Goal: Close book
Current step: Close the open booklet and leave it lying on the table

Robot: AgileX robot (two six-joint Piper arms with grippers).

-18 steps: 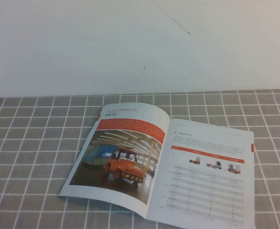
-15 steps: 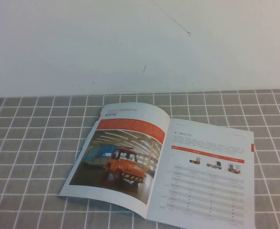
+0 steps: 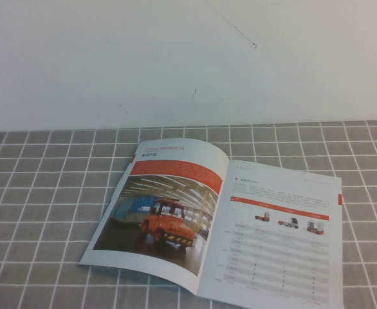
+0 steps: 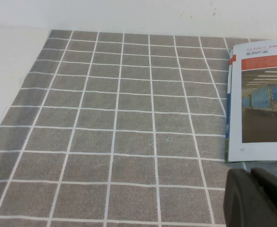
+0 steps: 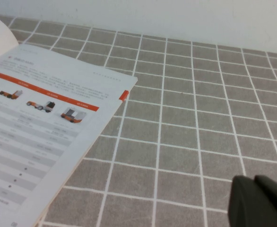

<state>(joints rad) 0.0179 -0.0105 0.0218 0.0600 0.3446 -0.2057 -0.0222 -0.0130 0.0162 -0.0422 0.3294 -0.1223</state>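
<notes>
The book [image 3: 220, 219] lies open and flat on a grey cloth [image 3: 47, 193] crossed by white grid lines. Its left page [image 3: 163, 206] carries the heading "SERIES PRODUCTS" in orange above an orange band. Below the band is a photo of an orange truck [image 3: 168, 222] in a lit hall. In the left wrist view the number "07" [image 4: 242, 149] is printed at this page's outer corner. The right page [image 3: 278, 238] has an orange bar with three small vehicle pictures under it, then a table of rows. The smaller print, some of it Chinese, is too small to read. The pages bow up slightly at the fold.

The left claw [image 4: 254, 196] shows as a dark shape at the edge of its own view. It is near the "07" corner of the left page, clear of the paper and over the cloth. Whether it is spread or pressed together cannot be told. The right claw [image 5: 259, 201] is likewise a dark shape over bare cloth, well apart from the outer edge of the right page, and its state cannot be told either. Neither claw appears in the high view. A pale wall [image 3: 175, 64] stands beyond the far edge of the cloth.
</notes>
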